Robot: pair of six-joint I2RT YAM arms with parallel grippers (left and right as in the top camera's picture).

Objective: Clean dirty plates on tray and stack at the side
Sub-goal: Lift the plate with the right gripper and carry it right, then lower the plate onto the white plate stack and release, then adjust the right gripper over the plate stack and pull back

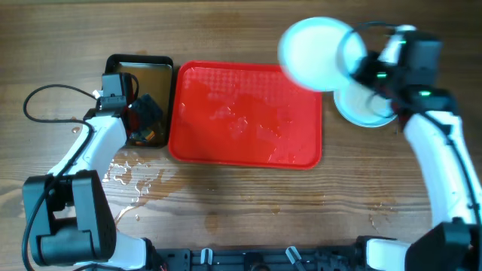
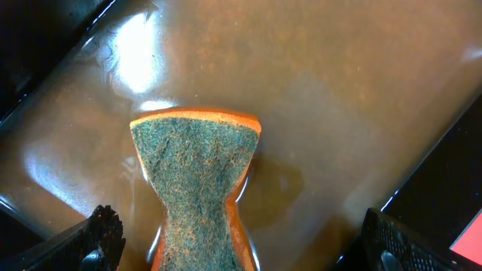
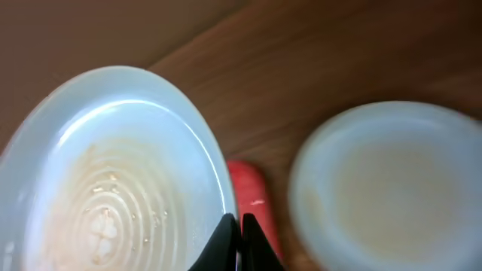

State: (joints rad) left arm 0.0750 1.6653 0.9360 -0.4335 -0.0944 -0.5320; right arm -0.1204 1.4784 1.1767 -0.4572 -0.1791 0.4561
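Overhead: right gripper (image 1: 361,69) clenched on the rim of the held plate (image 1: 316,51), which hangs raised above the far right corner of the red tray (image 1: 248,113); the plate looks large and soft-edged, so well off the table (image 1: 248,211).

Right wrist: fingers pinched shut on the near rim; faint brown film and a few specks show in the plate's well; whether that counts as clean I cannot tell.

Key relation: the stacked plate (image 1: 363,109) sits on the table just beside the tray's right edge, to the right of the held plate and nearer the robot; the two overlap slightly in the overhead view; how many lie in the stack I cannot tell; the right arm is much the nearer.

Left wrist: left gripper (image 2: 245,245) spread wide over the black pan (image 1: 151,69); scouring sponge (image 2: 196,173) lies in the brown water between the fingers, ungripped.

No plate shows on the tray; likely the last placement.
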